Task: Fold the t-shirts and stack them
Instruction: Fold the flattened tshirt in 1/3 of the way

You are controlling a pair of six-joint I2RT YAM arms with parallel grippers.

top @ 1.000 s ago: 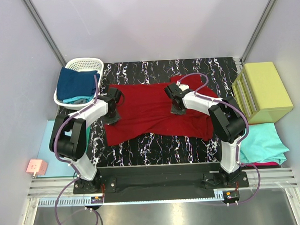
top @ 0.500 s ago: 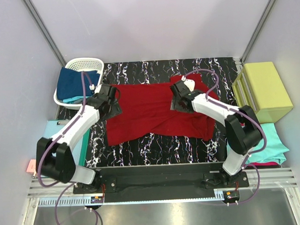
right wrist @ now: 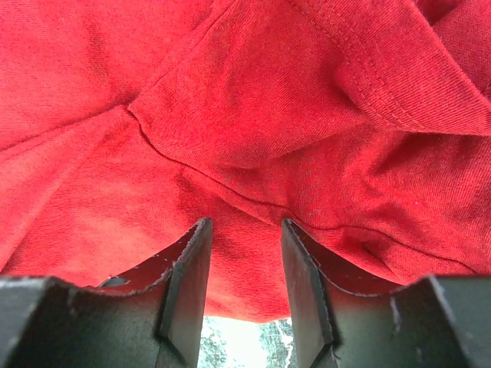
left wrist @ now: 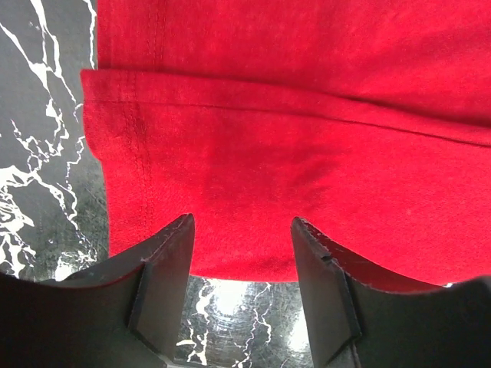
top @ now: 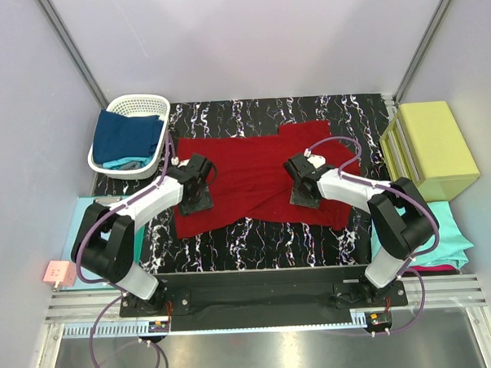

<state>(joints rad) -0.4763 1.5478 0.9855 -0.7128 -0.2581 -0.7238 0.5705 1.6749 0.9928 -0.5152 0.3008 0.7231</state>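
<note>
A dark red t-shirt (top: 246,169) lies spread on the black marbled table (top: 264,240), rumpled and partly doubled over on its right side. My left gripper (top: 195,201) hovers over the shirt's near-left part. In the left wrist view it (left wrist: 242,228) stands open above the shirt's hemmed edge (left wrist: 291,138), nothing between its fingers. My right gripper (top: 302,193) is over the shirt's near-right folds; in the right wrist view it (right wrist: 245,225) is open just above the wrinkled red cloth (right wrist: 230,100). A navy blue shirt (top: 125,134) fills the basket. Teal (top: 431,231) and magenta (top: 435,268) shirts lie at the right.
A white basket (top: 148,100) stands at the back left. A yellow-green box (top: 431,147) sits at the right edge. A pale-blue sheet (top: 75,232) and a small pink object (top: 59,274) lie left of the table.
Both grippers were shut low on the shirt a second ago. They have opened, let go of the cloth and shifted toward the near edge of the shirt.
</note>
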